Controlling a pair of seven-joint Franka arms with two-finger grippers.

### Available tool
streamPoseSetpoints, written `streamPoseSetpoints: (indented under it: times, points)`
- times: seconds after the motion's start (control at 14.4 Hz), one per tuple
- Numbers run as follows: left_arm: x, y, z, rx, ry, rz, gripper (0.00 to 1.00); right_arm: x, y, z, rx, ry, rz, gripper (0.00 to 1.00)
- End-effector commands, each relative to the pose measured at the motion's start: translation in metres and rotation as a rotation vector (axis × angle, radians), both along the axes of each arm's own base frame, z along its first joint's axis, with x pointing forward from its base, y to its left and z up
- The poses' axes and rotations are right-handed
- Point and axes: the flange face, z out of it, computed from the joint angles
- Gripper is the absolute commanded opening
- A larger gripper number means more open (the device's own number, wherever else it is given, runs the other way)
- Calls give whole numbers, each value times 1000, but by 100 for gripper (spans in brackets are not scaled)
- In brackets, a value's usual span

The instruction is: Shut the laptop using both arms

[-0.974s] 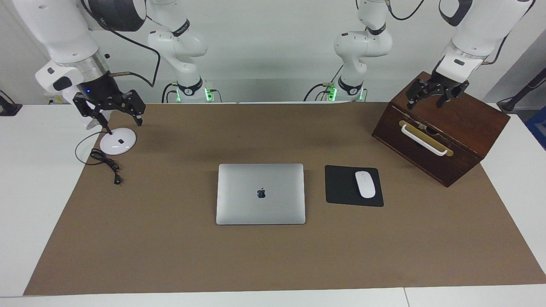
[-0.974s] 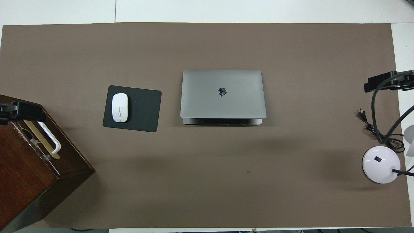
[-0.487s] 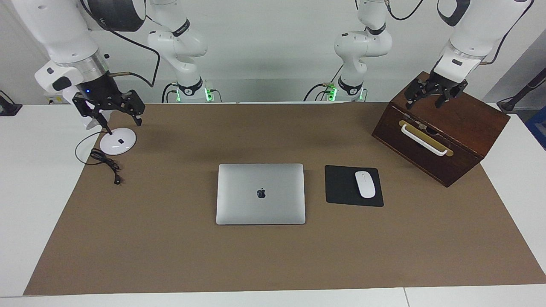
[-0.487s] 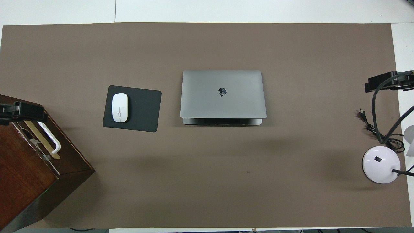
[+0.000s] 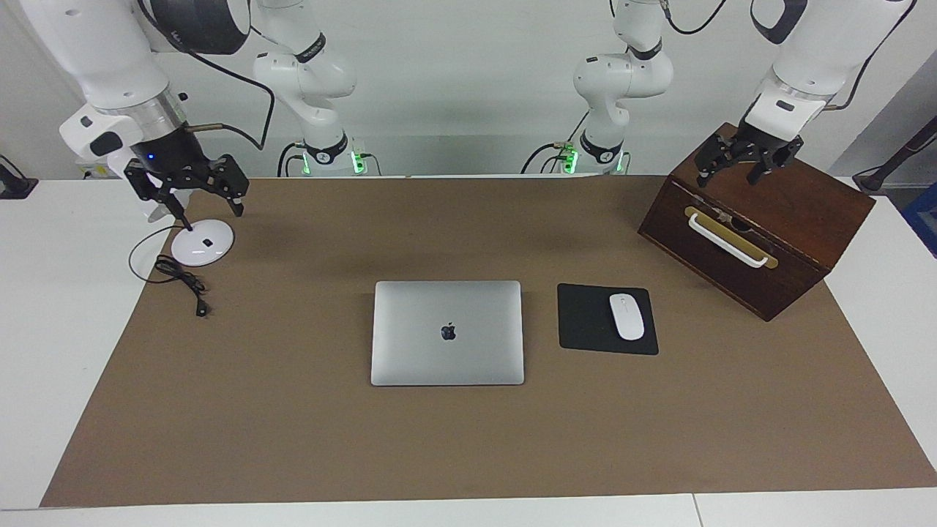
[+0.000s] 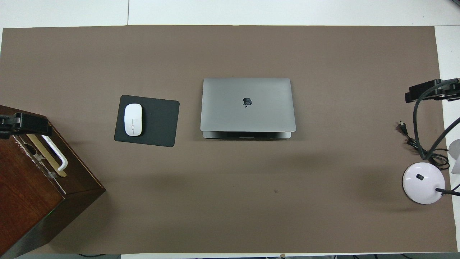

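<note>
The silver-grey laptop (image 5: 447, 333) lies flat in the middle of the brown mat, its lid with the dark logo facing up. In the overhead view the lid (image 6: 248, 104) is down over the base, and a thin strip of the base (image 6: 247, 135) shows at the edge nearer the robots. My right gripper (image 5: 192, 199) hangs open beyond the white lamp base, holding nothing. My left gripper (image 5: 728, 176) hangs open over the wooden box, also holding nothing. Both are well away from the laptop.
A black mouse pad (image 5: 585, 318) with a white mouse (image 5: 626, 316) lies beside the laptop toward the left arm's end. A dark wooden box (image 5: 761, 227) with a white handle stands at that end. A white lamp base (image 5: 202, 243) and its black cable (image 5: 183, 282) sit at the right arm's end.
The left gripper has stayed still over the wooden box. The right gripper and the laptop have not visibly moved.
</note>
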Motion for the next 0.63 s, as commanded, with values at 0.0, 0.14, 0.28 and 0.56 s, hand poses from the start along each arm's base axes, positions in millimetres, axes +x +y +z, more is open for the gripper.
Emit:
streamPoseSetpoints:
  times: [0.0, 0.14, 0.28, 0.56]
  points:
    - [1, 1, 5, 12, -12, -3, 100, -4, -2, -1, -25, 1, -4, 100]
    - [1, -1, 5, 8, -12, -4, 100, -4, -2, -1, -25, 2, -4, 100]
    - [0, -1, 6, 6, -13, -5, 100, -4, -2, -1, -25, 1, -4, 100]
    - [0, -1, 6, 6, -10, -6, 100, -4, -2, -1, -25, 1, -4, 100]
